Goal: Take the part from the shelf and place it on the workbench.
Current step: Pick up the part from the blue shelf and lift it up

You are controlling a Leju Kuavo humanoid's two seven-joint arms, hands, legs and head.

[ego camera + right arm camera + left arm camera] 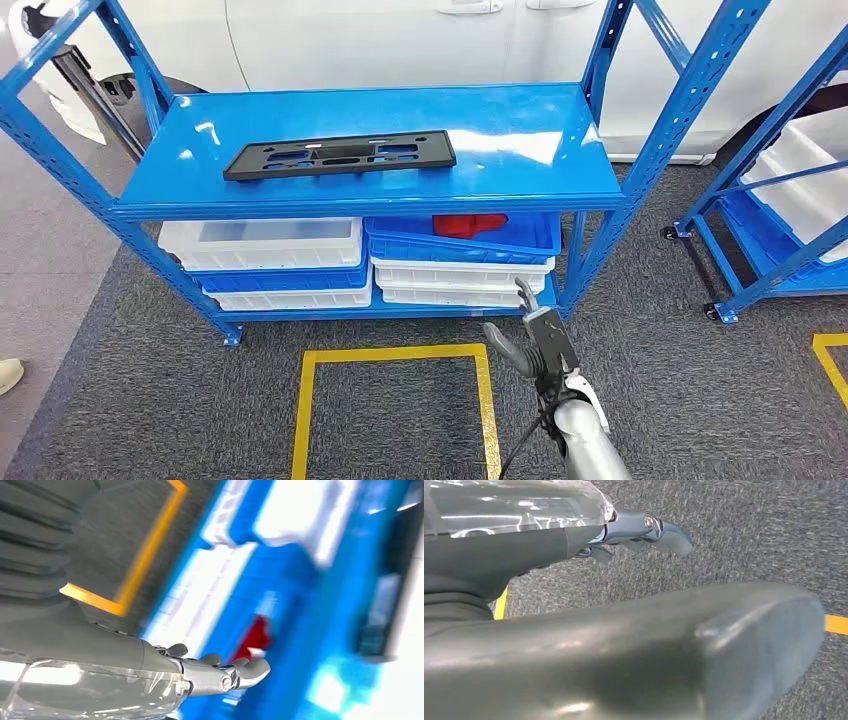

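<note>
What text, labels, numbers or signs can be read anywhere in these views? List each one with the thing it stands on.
None: no readable text, label, brand or number in any view.
The black part on the blue shelf bears only cutouts, no lettering.
The white bins and blue bins show no labels.
The yellow floor marking is a plain outline, no characters.
The right wrist view is too blurred to read.
</note>
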